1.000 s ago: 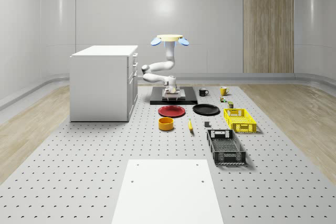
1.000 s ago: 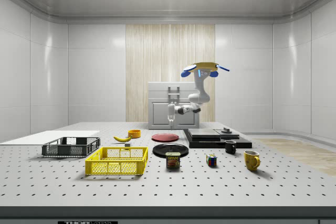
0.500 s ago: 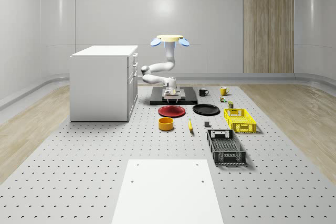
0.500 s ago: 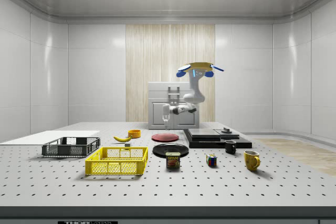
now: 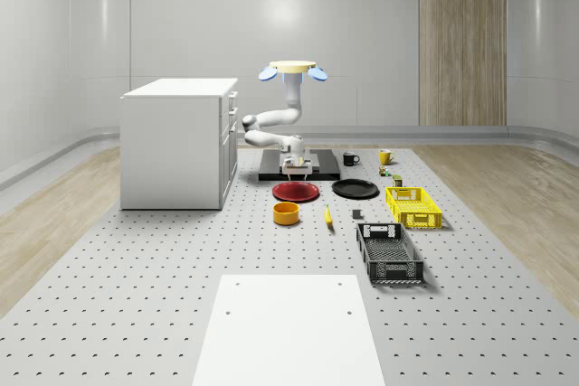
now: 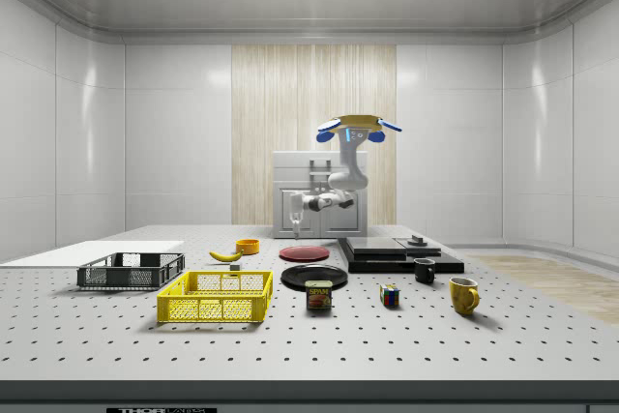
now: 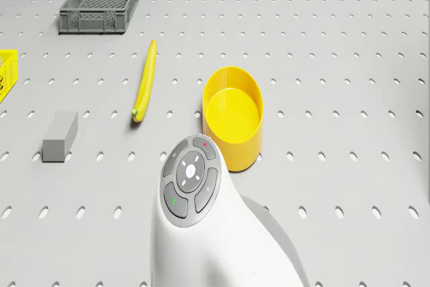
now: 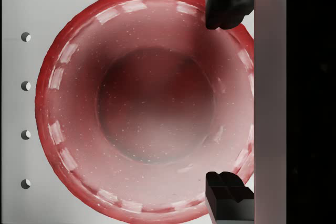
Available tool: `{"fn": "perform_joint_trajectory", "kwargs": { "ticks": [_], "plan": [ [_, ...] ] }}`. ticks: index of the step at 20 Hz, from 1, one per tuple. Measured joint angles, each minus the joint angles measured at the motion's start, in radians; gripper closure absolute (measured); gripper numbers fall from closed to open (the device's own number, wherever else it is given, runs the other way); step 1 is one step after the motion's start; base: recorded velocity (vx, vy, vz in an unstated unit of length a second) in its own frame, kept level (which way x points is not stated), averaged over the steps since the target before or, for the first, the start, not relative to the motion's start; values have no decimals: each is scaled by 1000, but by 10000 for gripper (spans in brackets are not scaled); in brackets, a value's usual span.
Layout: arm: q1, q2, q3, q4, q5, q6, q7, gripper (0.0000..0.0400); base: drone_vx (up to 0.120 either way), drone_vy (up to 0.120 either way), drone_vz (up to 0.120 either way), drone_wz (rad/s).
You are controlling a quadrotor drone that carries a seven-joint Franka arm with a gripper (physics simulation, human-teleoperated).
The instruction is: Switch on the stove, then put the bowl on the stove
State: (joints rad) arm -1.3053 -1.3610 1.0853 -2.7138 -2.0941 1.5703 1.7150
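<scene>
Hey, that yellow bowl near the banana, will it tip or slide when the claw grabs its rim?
The yellow bowl looks rigid, with thick, nearly upright walls, so a rim pinch should hold without it flexing. Its broad flat base suggests it won't tip or roll easily. The glossy surface may be a bit slippery, and on the smooth perforated table it would probably slide if nudged.

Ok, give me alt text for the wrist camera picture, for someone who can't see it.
Looking straight down past the open gripper, whose two dark fingertips frame one side of the picture, a round red plate lies below on the grey perforated table. A pale edge with black beyond it runs alongside the plate.
</scene>
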Motion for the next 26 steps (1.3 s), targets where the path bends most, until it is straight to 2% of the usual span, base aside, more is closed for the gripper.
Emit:
{"fn": "perform_joint_trajectory", "kwargs": {
  "ticks": [26],
  "plan": [
    [-2, -4, 1, 0, 2, 4, 2, 0, 120, 0, 0, 0]
  ]
}}
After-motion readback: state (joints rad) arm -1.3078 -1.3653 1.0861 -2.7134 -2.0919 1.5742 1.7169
